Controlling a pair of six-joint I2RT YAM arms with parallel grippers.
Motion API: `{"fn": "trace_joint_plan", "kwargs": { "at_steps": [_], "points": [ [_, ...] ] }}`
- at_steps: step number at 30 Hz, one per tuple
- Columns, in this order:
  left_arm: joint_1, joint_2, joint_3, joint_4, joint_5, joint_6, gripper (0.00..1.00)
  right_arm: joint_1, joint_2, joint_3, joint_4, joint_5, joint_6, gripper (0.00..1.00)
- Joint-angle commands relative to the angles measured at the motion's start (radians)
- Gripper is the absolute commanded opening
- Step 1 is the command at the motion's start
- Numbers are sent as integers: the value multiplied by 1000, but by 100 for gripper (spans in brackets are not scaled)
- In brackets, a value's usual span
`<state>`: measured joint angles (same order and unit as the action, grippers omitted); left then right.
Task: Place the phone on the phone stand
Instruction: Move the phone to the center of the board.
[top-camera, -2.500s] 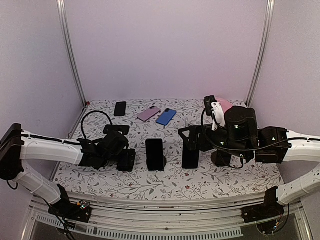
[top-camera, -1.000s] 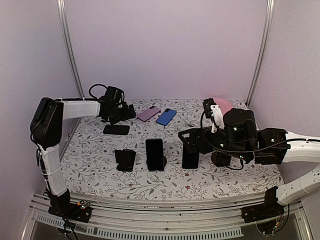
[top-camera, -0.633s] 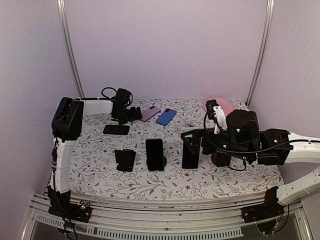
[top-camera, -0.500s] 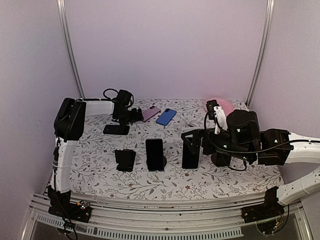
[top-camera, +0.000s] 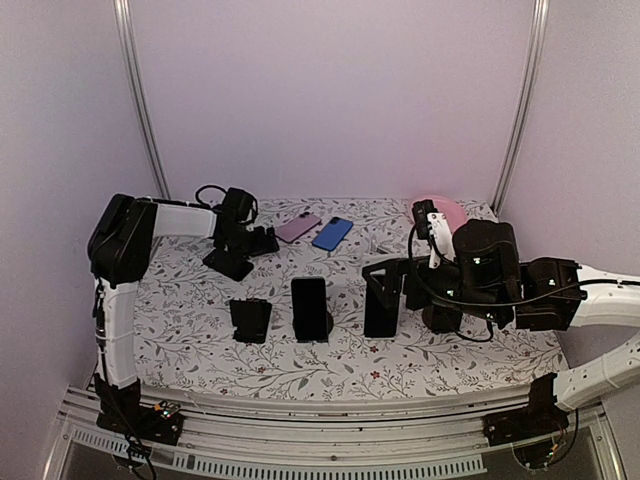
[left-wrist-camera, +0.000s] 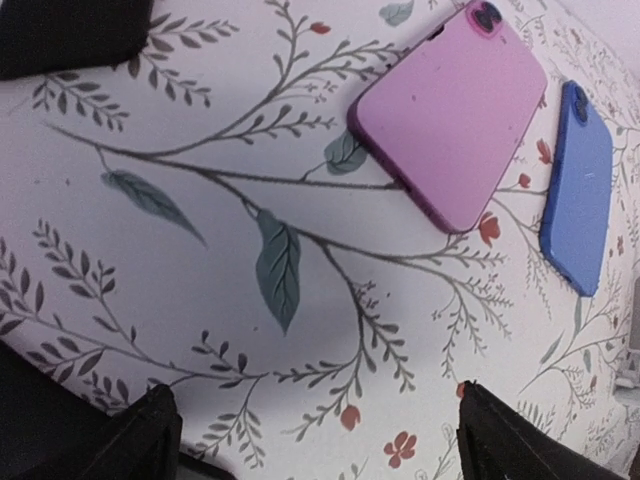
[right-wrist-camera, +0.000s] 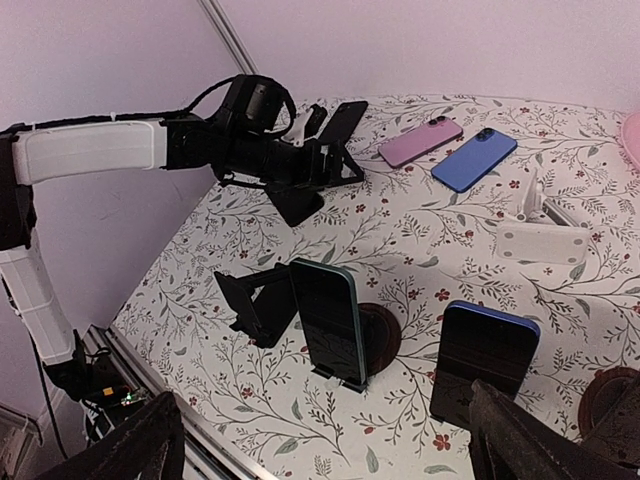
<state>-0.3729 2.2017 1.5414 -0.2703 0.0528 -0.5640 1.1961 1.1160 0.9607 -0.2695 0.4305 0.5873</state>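
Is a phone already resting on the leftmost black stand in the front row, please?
No, the leftmost black stand is bare, with only its own backplate and lip showing.

The top camera hangs above and behind the arm bases and looks forward and down over the whole table (top-camera: 200, 330) to the back wall (top-camera: 330, 100), far enough off to hold both arms. The left wrist camera sits very close over the table at its far left, facing right across it to the pink phone (left-wrist-camera: 455, 110) and blue phone (left-wrist-camera: 578, 190). The right wrist camera looks from the right side, higher and farther off, leftward and down across the table, and shares those two phones, the left arm (right-wrist-camera: 90, 150) and the stand (right-wrist-camera: 250, 300) with the top view.
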Motion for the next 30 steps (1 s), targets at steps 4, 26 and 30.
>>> {"fn": "trace_joint_plan", "kwargs": {
  "at_steps": [4, 26, 30],
  "points": [
    [11, -171, -249, -3, -89, 29, 97, -6, 14, -12, 28, -37, 5, 99],
    [103, -369, -360, -53, -301, 192, 97, -5, 26, -30, 75, -71, 20, 99],
    [113, -318, -344, -37, -301, 215, 97, -6, 26, -30, 71, -76, 22, 99]
  ]
}}
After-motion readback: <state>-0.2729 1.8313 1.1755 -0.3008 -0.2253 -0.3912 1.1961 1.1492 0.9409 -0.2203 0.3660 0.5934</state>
